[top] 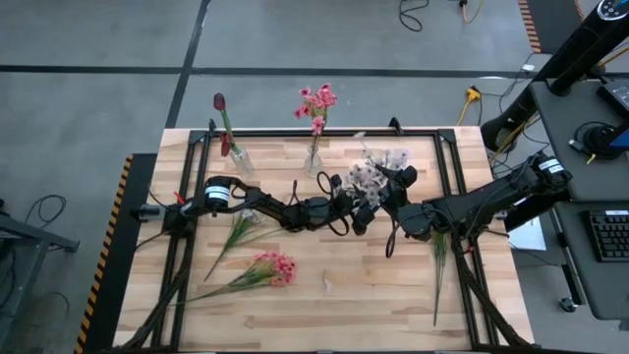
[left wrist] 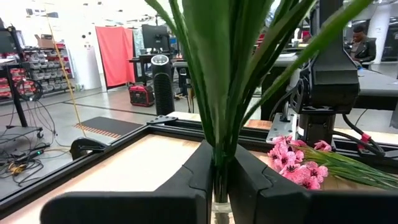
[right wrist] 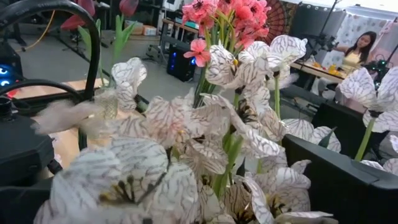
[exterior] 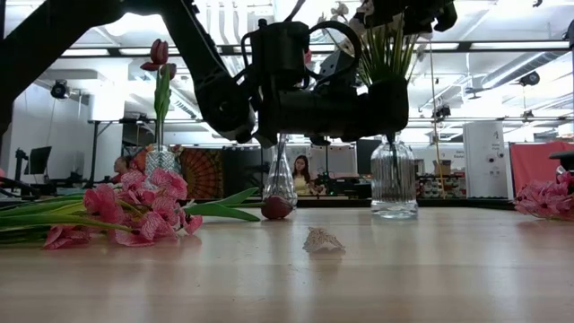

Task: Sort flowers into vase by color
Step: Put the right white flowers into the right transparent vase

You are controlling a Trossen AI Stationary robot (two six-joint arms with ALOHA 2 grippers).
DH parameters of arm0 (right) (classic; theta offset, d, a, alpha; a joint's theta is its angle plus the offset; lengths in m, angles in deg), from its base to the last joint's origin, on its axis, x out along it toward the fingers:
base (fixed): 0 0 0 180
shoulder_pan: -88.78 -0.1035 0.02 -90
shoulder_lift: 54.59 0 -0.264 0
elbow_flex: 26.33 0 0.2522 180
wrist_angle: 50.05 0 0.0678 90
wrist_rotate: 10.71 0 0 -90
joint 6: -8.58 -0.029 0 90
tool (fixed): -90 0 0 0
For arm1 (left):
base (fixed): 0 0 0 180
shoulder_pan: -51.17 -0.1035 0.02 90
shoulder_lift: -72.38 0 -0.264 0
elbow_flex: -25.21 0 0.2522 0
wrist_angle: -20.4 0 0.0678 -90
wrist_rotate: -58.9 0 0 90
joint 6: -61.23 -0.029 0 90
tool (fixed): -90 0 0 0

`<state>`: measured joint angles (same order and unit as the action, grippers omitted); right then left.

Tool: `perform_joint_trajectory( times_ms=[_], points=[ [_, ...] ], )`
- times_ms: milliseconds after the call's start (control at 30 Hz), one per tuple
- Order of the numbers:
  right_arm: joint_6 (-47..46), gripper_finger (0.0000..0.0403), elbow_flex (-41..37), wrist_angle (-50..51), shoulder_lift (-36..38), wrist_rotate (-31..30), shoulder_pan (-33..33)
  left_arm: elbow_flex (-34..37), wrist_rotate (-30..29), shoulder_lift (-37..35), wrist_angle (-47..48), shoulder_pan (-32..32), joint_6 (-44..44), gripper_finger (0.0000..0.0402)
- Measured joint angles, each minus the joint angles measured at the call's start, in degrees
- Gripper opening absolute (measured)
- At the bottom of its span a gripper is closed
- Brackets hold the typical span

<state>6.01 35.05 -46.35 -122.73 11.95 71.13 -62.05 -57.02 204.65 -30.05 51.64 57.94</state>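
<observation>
The white veined flowers (top: 378,169) stand in a clear ribbed vase (exterior: 393,179) at the back right of three vases. My left gripper (left wrist: 221,168) reaches level from the table's left and is shut on their green stems just above the vase's rim. My right gripper (right wrist: 186,177) comes from the right, level and open, with the white blooms (right wrist: 186,124) between its fingers. A dark red tulip (top: 219,102) stands in the left vase (top: 241,162). Pink flowers (top: 316,101) stand in the middle vase (top: 314,162). My left gripper pinches the bunched green stems and leaves (left wrist: 219,149) between its two fingers, just above the vase's glass rim (left wrist: 221,214). The fingers come level from the table's left and lie across the upright stems, whose lower ends stand in the vase. My right gripper is open around the white blooms; whether a finger (right wrist: 348,180) touches them I cannot tell.
A pink bunch (top: 273,267) lies on the table at the front left. Beside it lies a stem with a dark red bud (exterior: 276,207). More pink blooms (left wrist: 298,165) on green stems lie under the right arm. A fallen white blossom (exterior: 323,240) lies mid-table. A black frame (top: 324,131) borders the table.
</observation>
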Motion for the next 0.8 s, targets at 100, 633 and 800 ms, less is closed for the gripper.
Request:
perform_joint_trajectory(
  times_ms=[100,633,800],
  points=[
    [0.0,0.0364,0.1,0.1,0.0,-0.1,-0.3,0.0,-0.1,-0.1,0.4,0.0,0.7,0.0007],
    [-1.9,0.0364,8.8,10.9,0.1,-0.1,-1.2,0.0,-0.4,-0.1,0.9,0.0,0.9,0.0003],
    [-0.8,0.0364,11.9,13.3,0.1,0.1,-1.2,0.0,-0.5,-0.1,1.0,0.0,1.0,0.0004]
  ],
)
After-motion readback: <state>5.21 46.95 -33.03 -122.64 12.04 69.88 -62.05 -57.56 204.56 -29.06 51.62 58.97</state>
